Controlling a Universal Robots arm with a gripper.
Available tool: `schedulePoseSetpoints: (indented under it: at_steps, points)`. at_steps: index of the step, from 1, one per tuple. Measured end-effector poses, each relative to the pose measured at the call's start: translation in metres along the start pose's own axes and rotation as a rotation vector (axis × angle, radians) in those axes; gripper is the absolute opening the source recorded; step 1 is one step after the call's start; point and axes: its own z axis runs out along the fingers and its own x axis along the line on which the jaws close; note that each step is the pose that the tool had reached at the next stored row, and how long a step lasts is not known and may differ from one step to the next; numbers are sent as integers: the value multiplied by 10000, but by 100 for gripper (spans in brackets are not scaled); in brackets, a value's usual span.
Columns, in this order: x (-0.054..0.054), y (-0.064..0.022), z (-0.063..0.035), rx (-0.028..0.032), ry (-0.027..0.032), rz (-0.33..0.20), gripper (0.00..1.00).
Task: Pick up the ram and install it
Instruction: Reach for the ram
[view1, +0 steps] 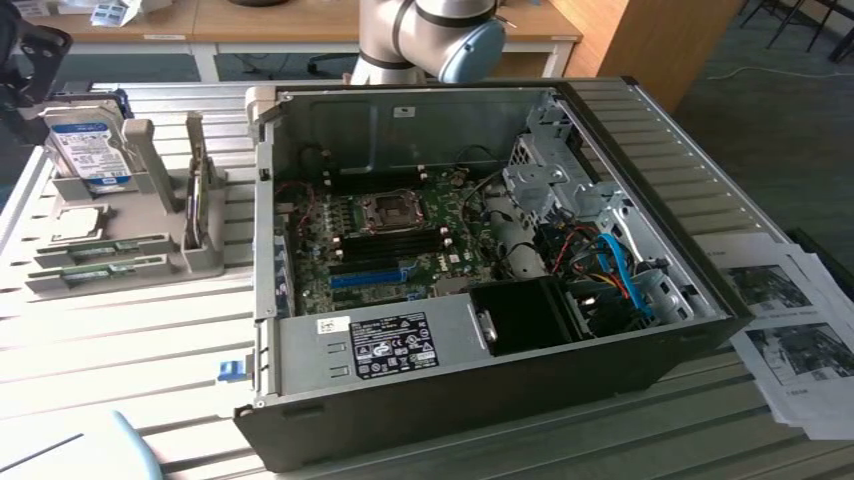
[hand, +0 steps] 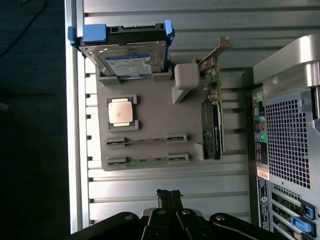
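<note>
Wrist view, approach step, nothing lifted yet: gripper (hand: 168, 196) near ram (hand: 147, 160), seated in grey holder (hand: 150, 115) on worktop (hand: 165, 184); jaws together, empty. Grasp likely needing jaws parted, aligned across stick.

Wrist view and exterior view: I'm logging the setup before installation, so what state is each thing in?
ram: two sticks on edge in the holder slots, ungrasped.
pincer: shut, holding nothing.
hard drive: upright in holder.
CPU: flat in its recess.
expansion card: on edge in holder.
computer case: on its side, open.
</note>
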Motion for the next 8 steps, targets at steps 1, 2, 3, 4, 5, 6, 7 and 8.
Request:
schedulePoseSetpoints:
  at_steps: [1,2,3,4,5,6,7,8]
  points:
    - [17,-2,0,0,0,-1,9]
    - [36,-3,1,0,0,-1,9]
    - [53,-4,2,0,-1,0,9]
    - [69,-5,2,0,0,0,9]
    - [87,-7,2,0,-1,-2,9]
    - [104,-8,2,0,0,-1,9]
    - [120,-8,2,0,0,0,9]
    - [132,-9,3,0,-1,-1,9]
